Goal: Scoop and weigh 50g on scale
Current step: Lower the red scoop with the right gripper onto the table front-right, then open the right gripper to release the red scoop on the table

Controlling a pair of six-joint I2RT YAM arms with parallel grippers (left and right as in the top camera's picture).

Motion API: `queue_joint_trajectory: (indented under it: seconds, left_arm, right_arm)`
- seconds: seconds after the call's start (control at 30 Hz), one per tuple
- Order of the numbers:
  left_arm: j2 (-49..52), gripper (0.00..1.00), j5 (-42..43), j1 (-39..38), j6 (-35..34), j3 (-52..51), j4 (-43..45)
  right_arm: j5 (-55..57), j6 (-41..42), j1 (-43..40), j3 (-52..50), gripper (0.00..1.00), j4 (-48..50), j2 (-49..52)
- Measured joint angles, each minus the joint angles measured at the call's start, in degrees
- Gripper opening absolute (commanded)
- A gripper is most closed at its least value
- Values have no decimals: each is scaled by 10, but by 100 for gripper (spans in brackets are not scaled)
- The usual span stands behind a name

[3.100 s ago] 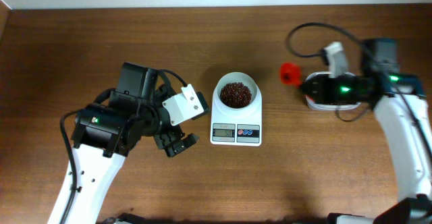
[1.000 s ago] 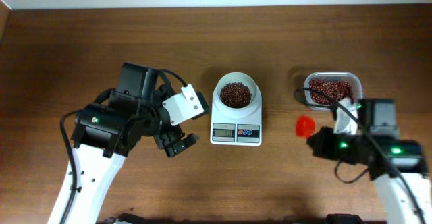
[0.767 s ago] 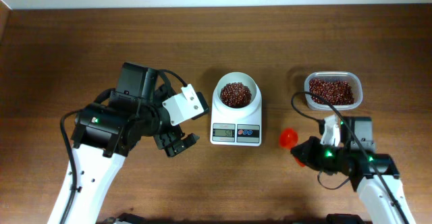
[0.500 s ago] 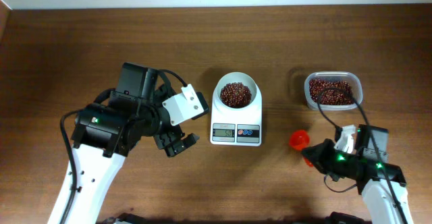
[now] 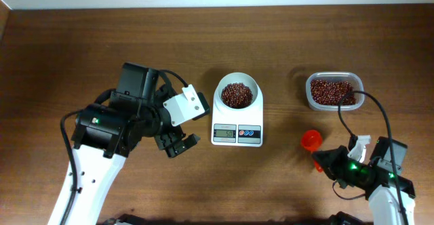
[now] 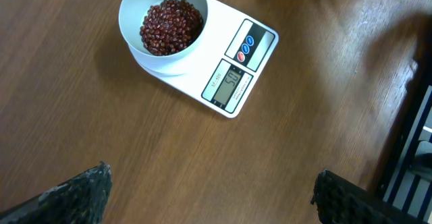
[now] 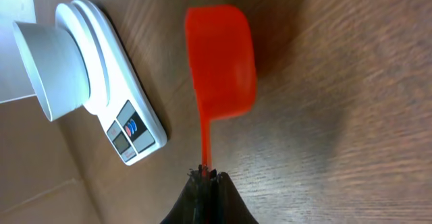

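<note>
Your scale [image 5: 237, 120] stands at mid-table, with the beans [image 5: 236, 94] heaped in its white bowl [image 5: 252, 89]; more of the same beans fill the clear tub [image 5: 308, 96] to its right. The right gripper [image 7: 204, 177] is clamped tight on the thin handle of the orange-red scoop [image 5: 310, 140], which lies in front of the tub, right of the scale. The left gripper [image 5: 178, 144] hangs left of the scale, fingers spread fully apart, holding and touching nothing.
</note>
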Motion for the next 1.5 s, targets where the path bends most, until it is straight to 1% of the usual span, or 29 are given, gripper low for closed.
queue_joint_trajectory:
  seconds: [0.13,0.27,0.33,0.43,0.53,0.6,0.63,0.73,0.9,1.1,1.33,1.5]
  left_arm:
    - [0,99,0,0,0,0,0]
    - [0,99,0,0,0,0,0]
    - [0,99,0,0,0,0,0]
    - [0,99,0,0,0,0,0]
    - [0,99,0,0,0,0,0]
    - [0,99,0,0,0,0,0]
    - [0,99,0,0,0,0,0]
    - [0,99,0,0,0,0,0]
    - [0,99,0,0,0,0,0]
    - [0,99,0,0,0,0,0]
    - [0,99,0,0,0,0,0]
    - [0,99,0,0,0,0,0]
  right_arm:
    - [21,0,0,-9,25,-4,0]
    - [38,0,0,-9,36,-4,0]
    - [45,-1,0,-9,44,-4,0]
    - [58,0,0,-9,46,-4,0]
    - [68,1,0,-9,60,-2,0]
    - [72,-5,0,-9,84,11,0]
    - [67,-9,-1,-9,99,15,0]
    - [40,-35,-1,-4,99,17,0]
    - [-50,-71,-2,35,99,17,0]
    - [-111,-75,-2,40,99,14,-1]
    - [-130,-46,-2,40,99,-7,-5]
    - [-93,-59,-2,40,99,-11,-5]
